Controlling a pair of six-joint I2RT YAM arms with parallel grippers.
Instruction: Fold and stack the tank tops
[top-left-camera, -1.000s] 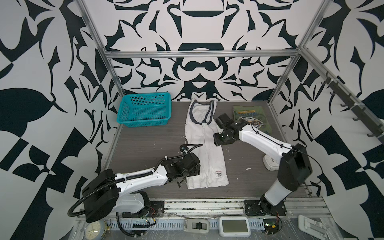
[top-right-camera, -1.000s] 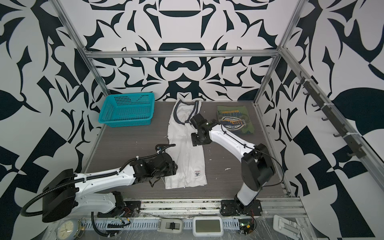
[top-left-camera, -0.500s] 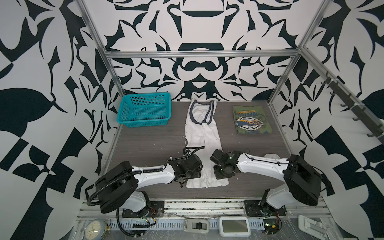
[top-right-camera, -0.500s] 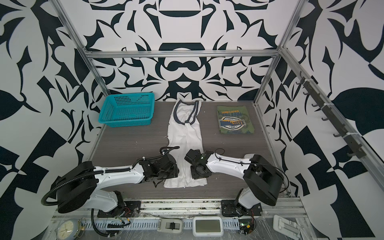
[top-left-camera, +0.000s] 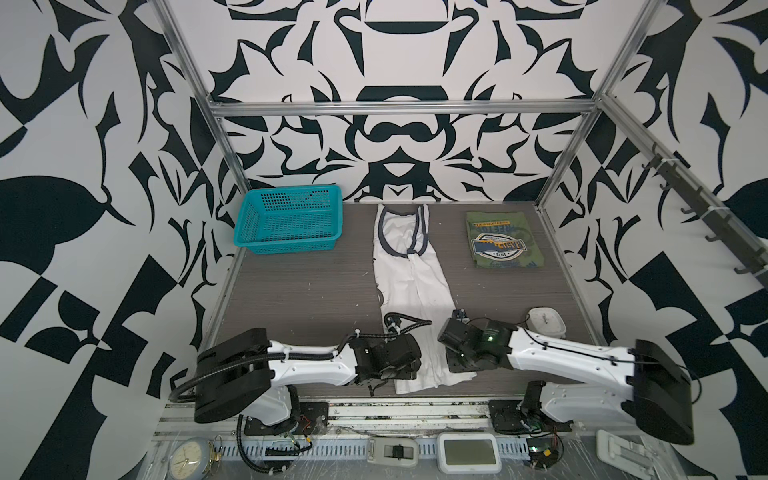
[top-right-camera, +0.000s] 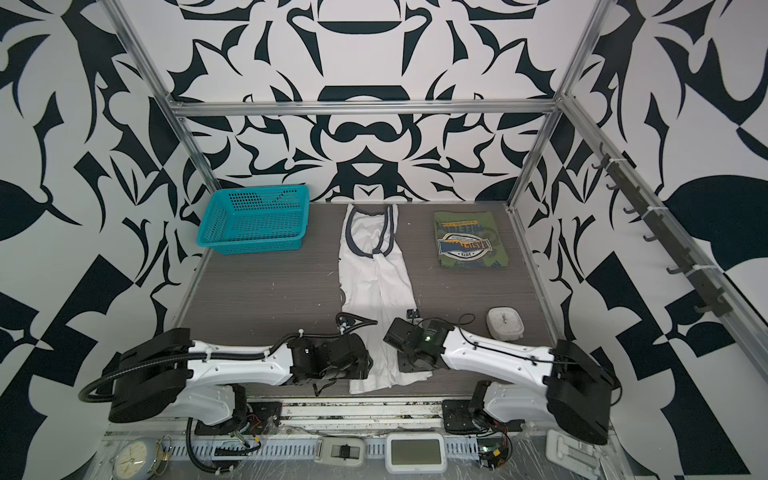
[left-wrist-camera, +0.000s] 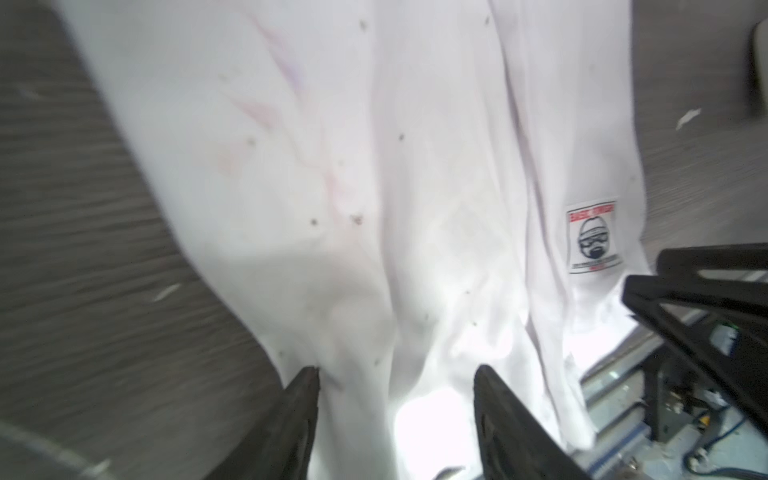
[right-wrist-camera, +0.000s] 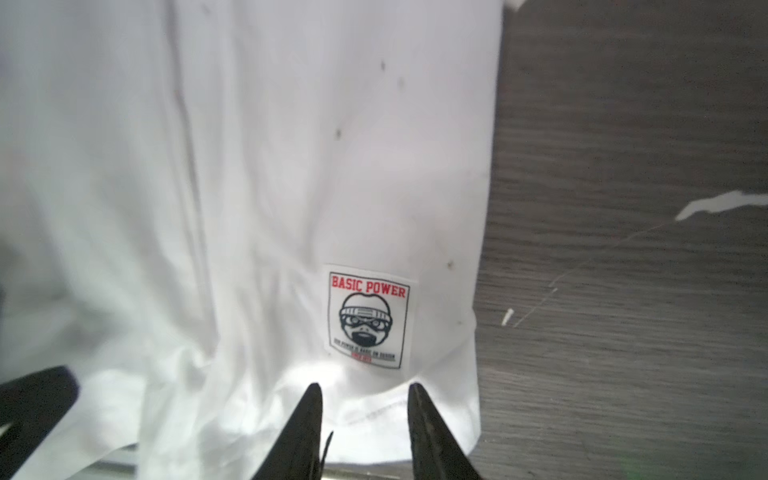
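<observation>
Left pincer (left-wrist-camera: 395, 370) stands part open astride the near hem of the white tank top (top-left-camera: 409, 282). Right pincer (right-wrist-camera: 365, 386), narrower but open, sits on that hem beside the BASIC POWER label (right-wrist-camera: 368, 318), which I read only in wrist views. Both top views show the white top running 12-to-6 o'clock and the olive tank top (top-left-camera: 500, 243) folded at 1 o'clock.
</observation>
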